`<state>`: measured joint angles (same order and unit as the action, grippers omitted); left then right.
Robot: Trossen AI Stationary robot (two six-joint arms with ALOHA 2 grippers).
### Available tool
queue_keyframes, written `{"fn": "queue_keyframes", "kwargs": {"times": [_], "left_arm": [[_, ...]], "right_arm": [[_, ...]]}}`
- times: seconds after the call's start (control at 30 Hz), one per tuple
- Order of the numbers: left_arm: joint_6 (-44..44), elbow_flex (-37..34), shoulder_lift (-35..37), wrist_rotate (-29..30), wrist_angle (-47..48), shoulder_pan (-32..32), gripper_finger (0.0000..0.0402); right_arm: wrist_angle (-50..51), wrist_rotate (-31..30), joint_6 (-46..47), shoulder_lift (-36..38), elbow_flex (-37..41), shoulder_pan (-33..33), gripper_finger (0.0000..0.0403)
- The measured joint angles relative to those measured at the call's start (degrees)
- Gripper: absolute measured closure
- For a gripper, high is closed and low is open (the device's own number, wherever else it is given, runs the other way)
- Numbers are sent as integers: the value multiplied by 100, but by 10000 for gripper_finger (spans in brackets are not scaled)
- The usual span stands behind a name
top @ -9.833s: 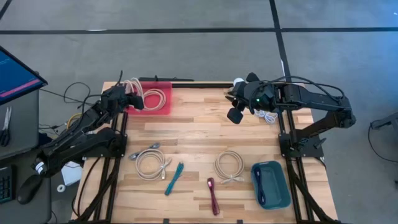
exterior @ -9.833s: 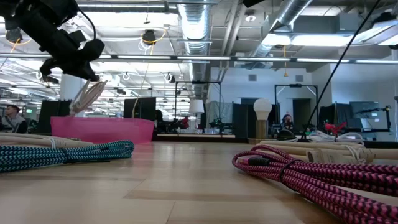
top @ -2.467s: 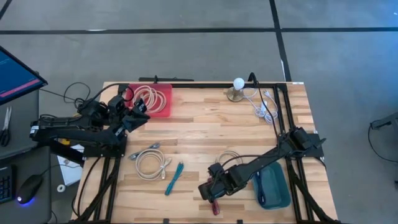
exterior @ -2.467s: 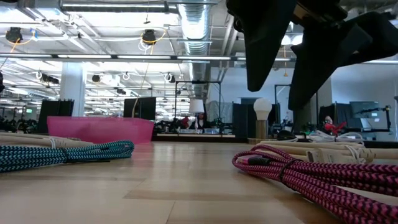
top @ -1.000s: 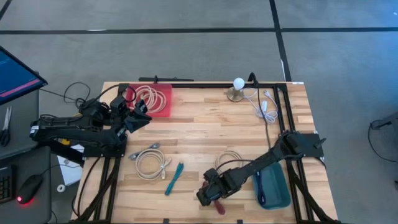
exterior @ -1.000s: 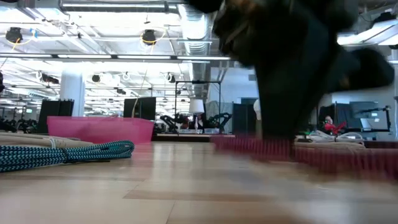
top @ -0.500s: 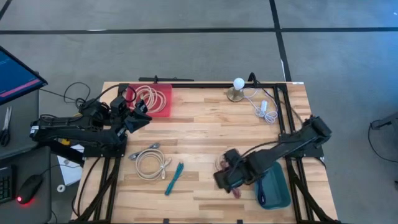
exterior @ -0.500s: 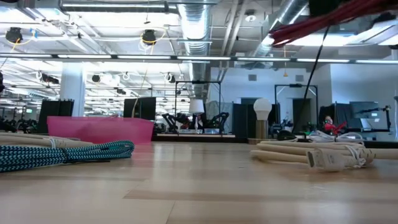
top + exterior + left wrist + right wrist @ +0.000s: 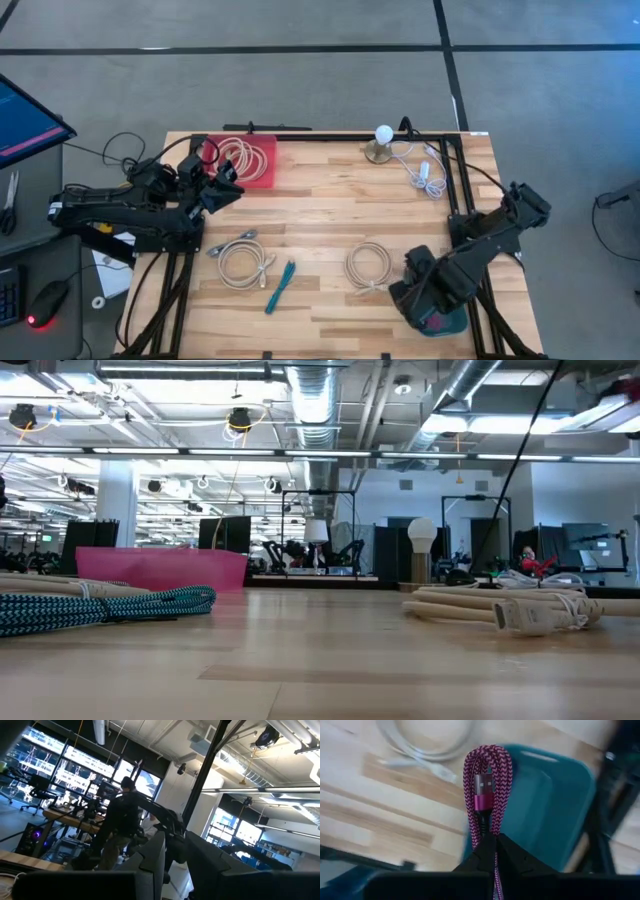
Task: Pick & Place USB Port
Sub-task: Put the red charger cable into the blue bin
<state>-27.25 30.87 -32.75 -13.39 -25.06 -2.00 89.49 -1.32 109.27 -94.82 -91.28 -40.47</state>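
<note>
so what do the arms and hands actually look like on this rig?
Both arms are dark, near black, built of jointed segments. Loose black cables trail beside the left arm. The right arm ends in a bulky wrist, and the right hand has two matte black fingers tapering to a point.

Even, diffuse overhead light fills your high view, and the wooden table (image 9: 320, 220) shows only faint, soft shadows beneath the arms. In your low view, ceiling strip lights (image 9: 300, 455) glare white against the room, while the nearest tabletop boards lie soft and out of focus (the far hall reads sharper). Your left wrist view is dim and high in contrast: bright windows (image 9: 75, 767) blow out behind a person (image 9: 120, 827) seen as a dark silhouette. Your right wrist view is bright, with the pink braided cable (image 9: 485, 790) crisp at centre and the teal tray (image 9: 550, 815) and picture edges smeared with blur.
</note>
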Motion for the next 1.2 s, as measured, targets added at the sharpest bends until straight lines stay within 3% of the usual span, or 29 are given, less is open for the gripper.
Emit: {"fn": "queue_keyframes", "kwargs": {"times": [0.27, 0.8, 1.2], "left_arm": [[188, 0, 2, 2, 2, 0, 326], [171, 0, 1, 2, 6, 0, 326], [171, 0, 2, 2, 13, 0, 326]], "right_arm": [[-423, 145, 321, -6, 510, -382, 403], [-1669, 760, 588, -3, 2307, -402, 403], [-1717, 951, 547, -1, 2502, -275, 381]]}}
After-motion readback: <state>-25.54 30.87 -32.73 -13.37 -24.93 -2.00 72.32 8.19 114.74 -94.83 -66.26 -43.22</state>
